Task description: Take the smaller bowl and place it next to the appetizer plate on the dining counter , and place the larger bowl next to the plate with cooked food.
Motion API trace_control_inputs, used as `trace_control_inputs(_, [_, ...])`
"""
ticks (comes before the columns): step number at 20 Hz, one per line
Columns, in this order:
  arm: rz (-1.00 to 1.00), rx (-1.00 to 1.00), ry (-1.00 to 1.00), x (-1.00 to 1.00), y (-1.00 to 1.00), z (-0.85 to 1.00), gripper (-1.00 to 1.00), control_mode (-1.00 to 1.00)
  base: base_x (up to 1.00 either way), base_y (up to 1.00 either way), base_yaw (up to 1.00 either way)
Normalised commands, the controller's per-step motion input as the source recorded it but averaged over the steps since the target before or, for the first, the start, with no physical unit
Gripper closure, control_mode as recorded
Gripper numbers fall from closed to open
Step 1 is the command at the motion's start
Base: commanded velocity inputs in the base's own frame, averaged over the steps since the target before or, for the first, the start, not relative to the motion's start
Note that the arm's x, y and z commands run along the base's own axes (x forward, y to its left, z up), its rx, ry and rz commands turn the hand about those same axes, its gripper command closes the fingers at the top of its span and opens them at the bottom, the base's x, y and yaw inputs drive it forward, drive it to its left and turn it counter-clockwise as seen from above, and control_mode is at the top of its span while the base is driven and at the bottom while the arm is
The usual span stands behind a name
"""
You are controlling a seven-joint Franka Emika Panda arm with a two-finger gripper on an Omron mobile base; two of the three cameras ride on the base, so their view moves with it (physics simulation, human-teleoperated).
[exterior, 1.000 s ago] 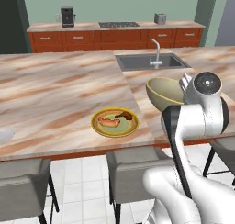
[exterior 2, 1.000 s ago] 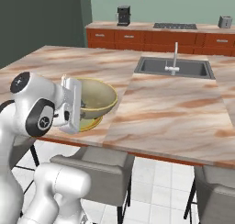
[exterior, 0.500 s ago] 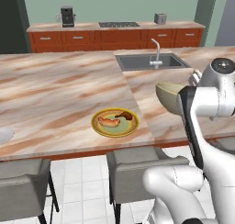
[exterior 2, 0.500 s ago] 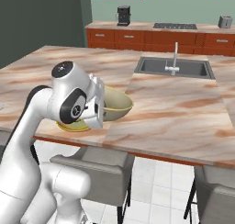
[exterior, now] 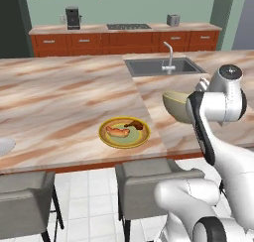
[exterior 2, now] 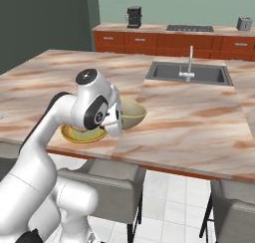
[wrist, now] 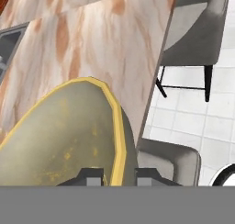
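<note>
My gripper (wrist: 120, 176) is shut on the near rim of the larger bowl (wrist: 59, 136), one finger inside and one outside. The cream bowl (exterior: 176, 105) with its olive inside hangs just over the dining counter (exterior: 59, 102), right of the plate with cooked food (exterior: 124, 133). From the other side, the bowl (exterior 2: 130, 113) sits behind my wrist and the yellow-rimmed plate (exterior 2: 82, 135) is half hidden by the arm. A white plate edge (exterior: 4, 147) shows at the counter's far left, its centre cut off. The smaller bowl is out of view.
A sink with a faucet (exterior: 162, 66) is set in the counter behind the bowl. Grey stools (exterior: 149, 181) (exterior: 20, 199) stand along the counter's near edge. The wall counter with a coffee machine (exterior: 72, 18) runs along the back.
The bowl has shifted a little to the right, away from the food plate, and now sits more level. My arm's upper links have swung rightward with it.
</note>
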Motion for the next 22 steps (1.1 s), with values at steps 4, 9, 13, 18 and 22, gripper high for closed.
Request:
trace_control_inputs(4, [0.04, -0.04, -0.08, 0.41, 0.05, -0.48, 1.0, -1.0, 0.0, 0.0, 0.0])
trace_control_inputs(9, [0.04, -0.01, -0.16, 0.44, 0.01, -0.38, 1.0, -1.0, 0.0, 0.0, 0.0])
trace_control_inputs(13, [0.05, -0.01, -0.04, 0.39, 0.11, -0.48, 1.0, -1.0, 0.0, 0.0, 0.0])
trace_control_inputs(18, [0.02, -0.02, 0.03, 0.11, 0.07, -0.41, 1.0, -1.0, 0.0, 0.0, 0.0])
trace_control_inputs(22, [0.0, -0.03, 0.06, 0.05, 0.0, -0.33, 1.0, -1.0, 0.0, 0.0, 0.0])
